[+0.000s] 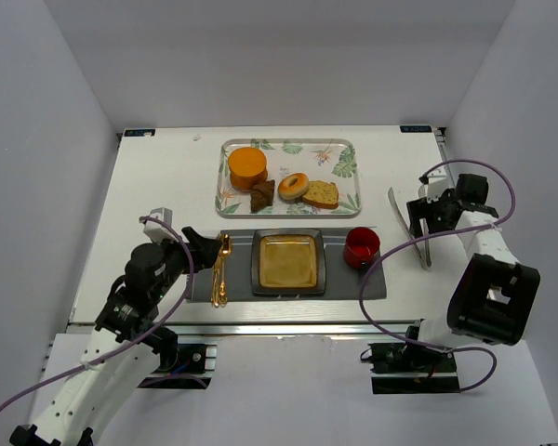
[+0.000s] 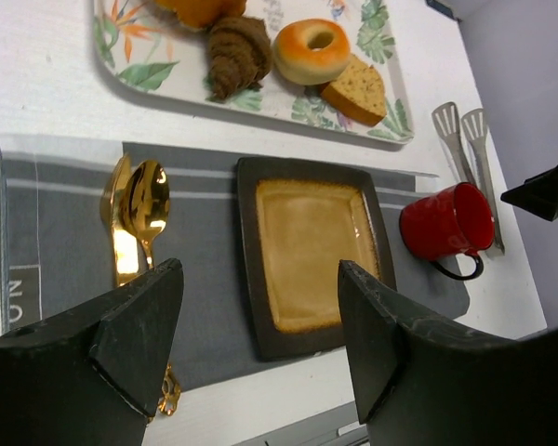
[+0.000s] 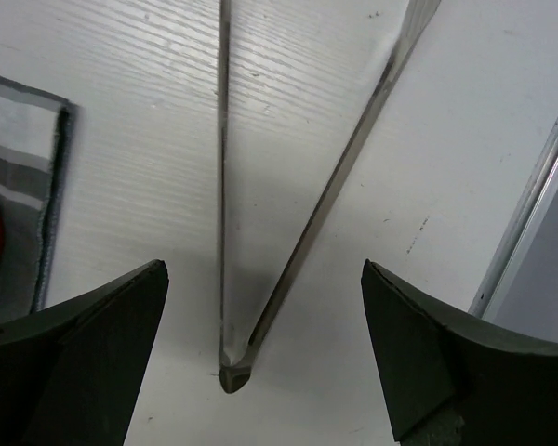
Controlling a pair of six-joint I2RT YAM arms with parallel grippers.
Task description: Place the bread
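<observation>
The bread [image 1: 321, 194], a tan speckled slice with a brown crust, lies at the right end of the leaf-patterned tray [image 1: 349, 149]. It also shows in the left wrist view [image 2: 358, 90] on that tray [image 2: 130, 88]. My left gripper [image 1: 197, 244] is open and empty over the left part of the grey placemat [image 1: 372, 281], near the dark square plate [image 1: 258, 265]; in its own view the left gripper [image 2: 259, 269] frames the plate [image 2: 248, 279]. My right gripper [image 1: 420, 211] is open and empty above the metal tongs [image 1: 418, 243]; in its own view the right gripper [image 3: 265, 269] straddles the tongs [image 3: 234, 372].
On the tray next to the bread lie an orange-glazed donut [image 1: 294, 185], a dark brown wedge [image 1: 262, 193] and an orange round block [image 1: 247, 165]. A red cup [image 1: 361, 247] stands right of the plate. Gold cutlery [image 1: 220, 269] lies left of it.
</observation>
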